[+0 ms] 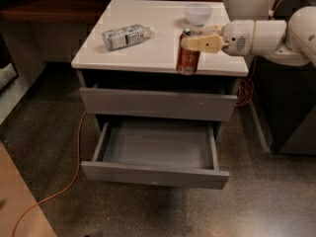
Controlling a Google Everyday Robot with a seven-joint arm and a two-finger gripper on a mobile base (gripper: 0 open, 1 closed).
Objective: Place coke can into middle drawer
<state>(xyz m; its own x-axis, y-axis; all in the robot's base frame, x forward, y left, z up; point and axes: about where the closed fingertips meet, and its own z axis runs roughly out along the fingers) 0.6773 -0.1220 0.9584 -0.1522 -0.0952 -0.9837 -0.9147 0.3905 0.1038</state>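
Note:
The coke can (187, 58) is red-orange with a silver top. It stands upright over the front right edge of the white cabinet top (148, 38); I cannot tell if it touches. My gripper (190, 38) reaches in from the right and is shut on the can's upper part, with a beige finger (203, 43) across its front. The middle drawer (157, 149) is pulled open below the can and a little to its left. It is grey inside with nothing in it. The top drawer (158, 103) above it is shut.
A clear plastic bottle (126, 36) lies on its side at the left of the cabinet top. A white bowl (198, 13) stands at the back right. An orange cable (74, 172) runs over the floor at the left. A dark cabinet (291, 107) stands on the right.

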